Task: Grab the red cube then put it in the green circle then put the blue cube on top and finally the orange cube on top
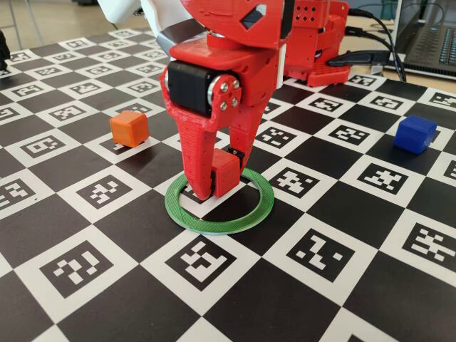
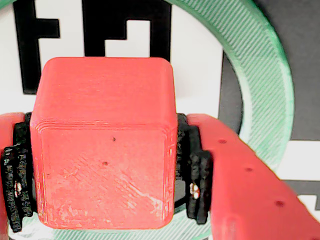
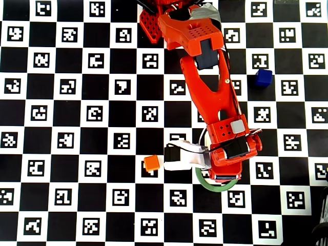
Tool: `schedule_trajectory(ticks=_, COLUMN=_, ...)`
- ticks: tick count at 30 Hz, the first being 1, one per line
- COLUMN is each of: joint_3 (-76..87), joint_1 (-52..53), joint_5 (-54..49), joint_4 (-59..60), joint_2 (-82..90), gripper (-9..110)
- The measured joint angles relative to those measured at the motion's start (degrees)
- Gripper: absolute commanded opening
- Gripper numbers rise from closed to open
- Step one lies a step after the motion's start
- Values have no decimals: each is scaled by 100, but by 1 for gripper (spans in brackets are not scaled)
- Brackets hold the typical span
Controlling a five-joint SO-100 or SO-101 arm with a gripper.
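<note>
1. We see the red gripper (image 1: 221,187) with its jaws closed on the red cube (image 1: 223,173), holding it low inside the green circle (image 1: 258,212) on the checkered marker bench (image 1: 214,299). Whether the cube touches the bench, we cannot tell.
2. In the wrist view the red cube (image 2: 102,150) sits squarely between black ridged pads (image 2: 196,172), pinched on two opposite flat faces; the green circle (image 2: 260,70) curves round behind it.
3. We judge the cube light, rigid and slightly slick, with rounded edges, so a flat-face grip across the middle suits it. It has no long axis; its faces look roughly level, top face up.
4. The orange cube (image 1: 129,128) waits to the left in the fixed view and the blue cube (image 1: 415,133) to the right, both well apart from the ring.
</note>
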Motion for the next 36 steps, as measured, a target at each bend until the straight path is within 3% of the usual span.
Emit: schedule_trajectory(ticks=36, joint_3=229, joint_1=0, joint_5=35, joint_4=-360, joint_2=0, gripper=-2)
